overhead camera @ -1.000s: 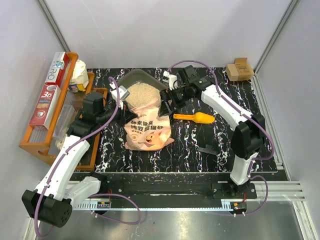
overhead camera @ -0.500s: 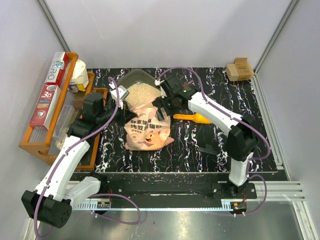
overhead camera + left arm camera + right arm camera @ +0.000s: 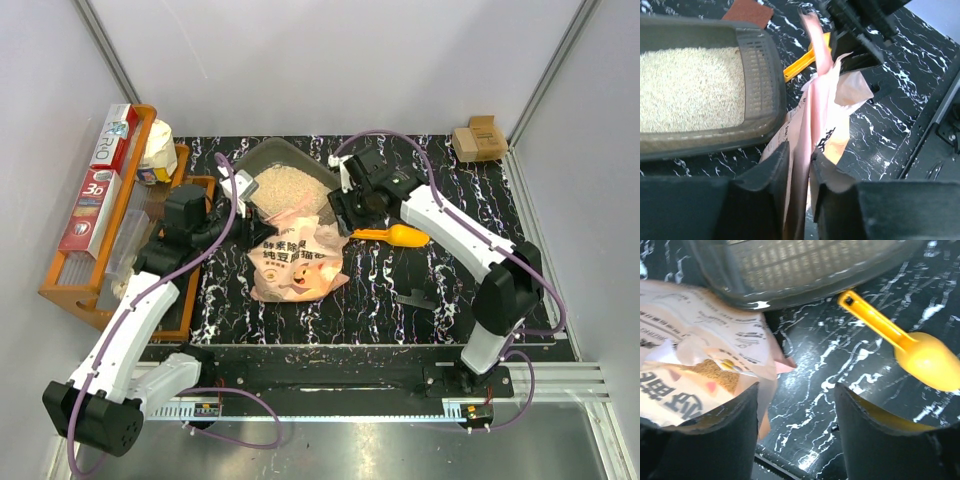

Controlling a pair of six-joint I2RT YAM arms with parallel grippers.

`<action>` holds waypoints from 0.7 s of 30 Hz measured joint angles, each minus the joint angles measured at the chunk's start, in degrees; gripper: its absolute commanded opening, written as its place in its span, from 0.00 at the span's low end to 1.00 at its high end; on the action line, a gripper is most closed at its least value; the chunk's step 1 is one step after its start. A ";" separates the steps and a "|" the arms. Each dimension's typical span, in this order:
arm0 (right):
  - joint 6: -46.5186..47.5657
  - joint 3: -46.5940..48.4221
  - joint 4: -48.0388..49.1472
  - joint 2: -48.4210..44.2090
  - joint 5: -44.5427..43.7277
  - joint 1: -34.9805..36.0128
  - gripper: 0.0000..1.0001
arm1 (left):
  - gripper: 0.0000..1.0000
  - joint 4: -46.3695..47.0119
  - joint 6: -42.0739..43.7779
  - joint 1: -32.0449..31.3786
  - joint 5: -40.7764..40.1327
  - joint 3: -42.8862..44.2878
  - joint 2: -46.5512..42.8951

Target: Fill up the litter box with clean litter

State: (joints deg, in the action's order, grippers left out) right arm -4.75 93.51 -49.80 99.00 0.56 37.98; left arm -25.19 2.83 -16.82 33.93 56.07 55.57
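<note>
Right gripper (image 3: 348, 212): a second ago at the litter box's (image 3: 262, 160) right corner, then over the bag (image 3: 296, 262) top. Now drawn back right, well above tabletop (image 3: 470, 170), between bag corner and scoop (image 3: 398, 236), covering its handle tip.

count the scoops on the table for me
1. The yellow scoop lies on the table right of the pink bag, its handle tip close to the litter box, partly under the right arm. The arms or bag could hide another.
</note>
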 measured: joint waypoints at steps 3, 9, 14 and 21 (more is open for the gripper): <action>2.12 0.02 0.00 1.05 5.01 0.00 0.49 | 0.48 2.62 0.55 -0.02 3.06 0.02 0.04; 5.95 0.33 -0.09 2.40 10.91 0.00 0.00 | 0.52 3.02 4.96 -0.87 7.17 1.36 4.09; 8.04 1.90 -0.15 2.49 11.85 0.00 0.00 | 0.14 -0.22 10.14 -1.14 8.31 6.23 12.20; 12.02 5.90 -0.57 3.67 10.23 0.15 0.00 | 0.00 -3.06 13.70 -1.16 7.37 8.46 13.05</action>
State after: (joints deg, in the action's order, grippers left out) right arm 7.27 99.42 -50.37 102.67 10.79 38.13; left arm -28.25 16.53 -17.98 41.30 64.53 68.62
